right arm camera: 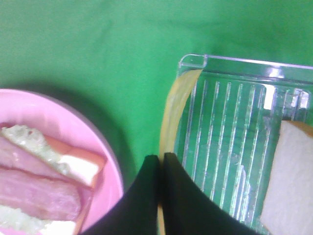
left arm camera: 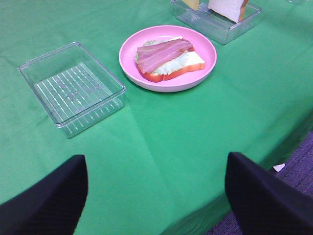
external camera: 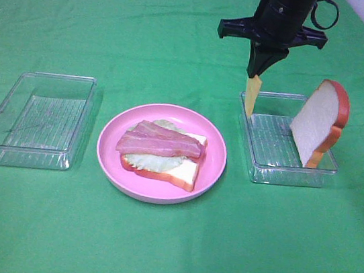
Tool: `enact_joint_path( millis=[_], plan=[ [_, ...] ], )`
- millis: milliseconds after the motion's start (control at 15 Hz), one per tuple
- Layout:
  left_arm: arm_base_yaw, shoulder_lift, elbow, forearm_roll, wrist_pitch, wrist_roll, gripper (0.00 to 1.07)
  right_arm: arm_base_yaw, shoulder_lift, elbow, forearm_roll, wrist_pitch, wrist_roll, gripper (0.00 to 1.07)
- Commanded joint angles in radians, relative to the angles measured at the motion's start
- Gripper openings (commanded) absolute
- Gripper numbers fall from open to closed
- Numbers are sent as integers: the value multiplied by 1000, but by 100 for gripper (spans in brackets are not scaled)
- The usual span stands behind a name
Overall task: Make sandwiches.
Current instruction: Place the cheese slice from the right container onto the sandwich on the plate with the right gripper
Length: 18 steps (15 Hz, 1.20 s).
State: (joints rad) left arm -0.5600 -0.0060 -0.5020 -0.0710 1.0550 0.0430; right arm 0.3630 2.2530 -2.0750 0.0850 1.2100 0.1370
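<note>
Two arms are on this job and only one is busy. Nearest me, the left gripper (left arm camera: 156, 164) hangs over the near edge of the green cloth (external camera: 165, 256), its jaws spread wide with nothing between them.

Further out, the pink plate (external camera: 105, 141) sits mid-table with the half-built sandwich (external camera: 163, 153) on it: a bread slice at the bottom, lettuce (external camera: 153, 163) over it, and bacon strips (external camera: 160, 144) on top. The left clear tray (external camera: 30, 156) lies close beside the plate with nothing in it. The right clear tray (external camera: 292, 174) stands near the plate's other side, and the top bread slice (external camera: 318, 122) leans upright against its outer wall.

Farthest off, the right gripper (external camera: 253, 72) points straight down over that tray's plate-side corner. Its jaws are pinched tight on the top edge of the yellow cheese slice (external camera: 251, 94), which dangles on edge. I cannot tell whether its lower end has cleared the rim.

I judge this to be the cheese step, with the pick made and the carry ahead. Next I would lift straight up until the slice is free of the tray wall. Then I would move across to the plate and go low enough for the cheese to fold flat over the bacon instead of toppling off. The bread lid comes after that.
</note>
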Motion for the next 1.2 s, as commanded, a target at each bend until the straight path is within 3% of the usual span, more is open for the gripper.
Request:
enact_joint_path(
  millis=[67,200,333,733,1000,1200],
  plan=[
    [-2,-19,3,-7,-9,0,74,-3,-54,-4,103,63,-69,0],
    [-2,-19,3,-7,-9,0,74,-3,-64,-3,215,79,-129,0],
    [-2,-19,3,-7,-9,0,74,4,-61,21,425,79,-220,0],
    [-2,-19,3,-7,-9,0,74,97,-45,178,685,-20,-376,0],
    [-2,-19,3,-7,-9,0,74,138,30,180,673,-30,-375,0],
    [-2,-19,3,-7,-9,0,74,138,84,180,561,-56,-321,0]
  ],
)
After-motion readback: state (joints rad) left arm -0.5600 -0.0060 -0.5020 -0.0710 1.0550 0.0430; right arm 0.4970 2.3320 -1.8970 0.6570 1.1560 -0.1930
